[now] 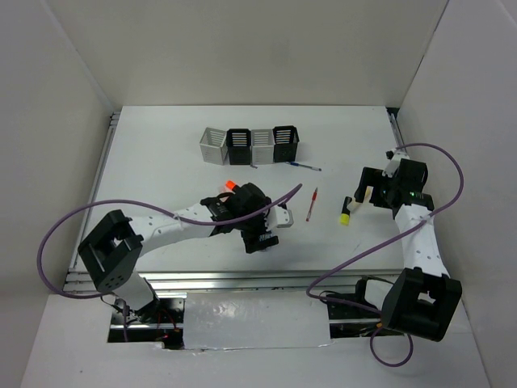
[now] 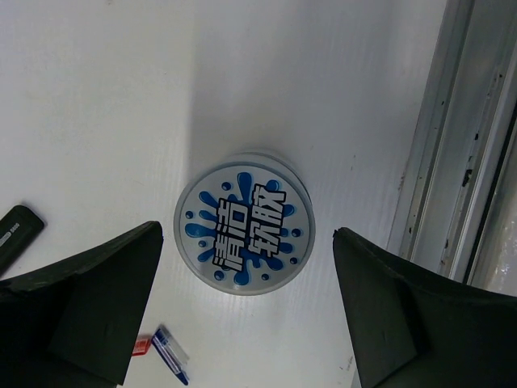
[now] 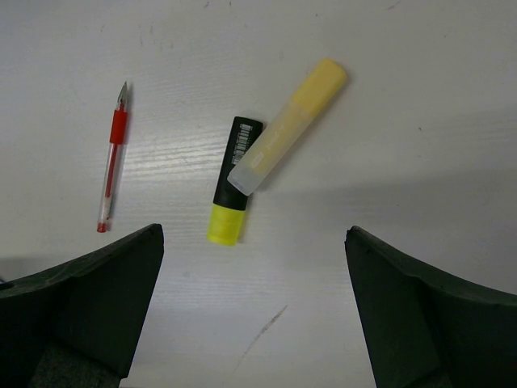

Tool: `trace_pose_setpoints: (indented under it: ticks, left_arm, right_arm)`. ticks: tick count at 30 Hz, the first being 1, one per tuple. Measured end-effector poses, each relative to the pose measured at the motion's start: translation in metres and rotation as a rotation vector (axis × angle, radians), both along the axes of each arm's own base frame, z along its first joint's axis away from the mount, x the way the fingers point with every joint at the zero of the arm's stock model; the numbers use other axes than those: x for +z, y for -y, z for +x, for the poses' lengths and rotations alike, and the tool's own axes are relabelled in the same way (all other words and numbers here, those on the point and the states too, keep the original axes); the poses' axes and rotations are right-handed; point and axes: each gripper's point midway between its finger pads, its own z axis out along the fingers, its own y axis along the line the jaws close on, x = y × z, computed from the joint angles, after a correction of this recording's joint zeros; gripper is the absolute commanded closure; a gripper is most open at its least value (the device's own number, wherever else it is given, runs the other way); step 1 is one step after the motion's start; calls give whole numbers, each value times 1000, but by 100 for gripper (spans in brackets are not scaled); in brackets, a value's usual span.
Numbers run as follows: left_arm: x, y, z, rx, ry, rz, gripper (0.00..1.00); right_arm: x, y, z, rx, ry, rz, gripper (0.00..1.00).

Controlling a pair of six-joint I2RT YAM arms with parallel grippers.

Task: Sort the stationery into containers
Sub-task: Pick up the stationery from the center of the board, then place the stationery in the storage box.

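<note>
In the left wrist view a round blue-grey disc (image 2: 242,222) with a blue splash label lies flat on the white table. My left gripper (image 2: 247,233) is open above it, one finger on each side, not touching. A tiny red-blue piece (image 2: 166,349) lies near the left finger. In the right wrist view the peach marker (image 3: 287,125) lies across the yellow-black highlighter (image 3: 230,182), with the thin red pen (image 3: 113,162) to the left. My right gripper (image 3: 254,234) is open and empty just short of them. The row of four cups (image 1: 250,145) stands at the back, with the blue pen (image 1: 303,166) beside it.
The orange tip of a highlighter (image 1: 230,185) shows beside the left arm (image 1: 161,222), and its black end (image 2: 16,230) shows in the left wrist view. The table's metal rail (image 2: 468,162) runs close beside the disc. White walls enclose the table.
</note>
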Motion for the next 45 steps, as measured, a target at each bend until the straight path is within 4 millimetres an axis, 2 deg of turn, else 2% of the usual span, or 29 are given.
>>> trace_pose_setpoints:
  ticks: [10, 16, 22, 23, 26, 28, 29, 30, 32, 35, 37, 45]
  left_arm:
    - [2, 6, 6, 11, 33, -29, 11]
    - [2, 7, 4, 20, 12, -37, 26]
    - [2, 5, 7, 38, -2, -46, 60]
    - [3, 4, 8, 49, -9, -47, 69]
    - [6, -8, 17, 99, -42, -31, 81]
    - [15, -20, 31, 159, -74, -37, 83]
    - [17, -25, 33, 179, -101, -36, 89]
    - [29, -35, 53, 238, -100, -59, 93]
    - [48, -53, 80, 328, -97, -89, 100]
    - [79, -84, 122, 469, -28, -114, 100]
    - [100, -103, 143, 553, 12, -132, 100]
    - [174, -177, 208, 863, 187, -209, 100]
  right_arm:
    - [-3, 0, 0, 1, -1, 2, 0]
    - [-8, 0, 0, 0, -16, 7, 0]
    - [-8, 0, 0, -2, -15, 7, 0]
    - [-8, 0, 1, -2, -14, 7, 0]
    - [-8, 0, 1, -2, -14, 8, 0]
    - [-8, 0, 1, -2, -15, 8, 0]
    - [-8, 0, 1, -2, -15, 8, 0]
    - [-8, 0, 1, -1, -14, 8, 0]
    - [-8, 0, 1, -1, -14, 8, 0]
    - [-9, 0, 2, -1, -15, 9, 0]
    - [-11, 0, 2, -1, -21, 11, 0]
    - [-17, 0, 3, -2, -38, 16, 0]
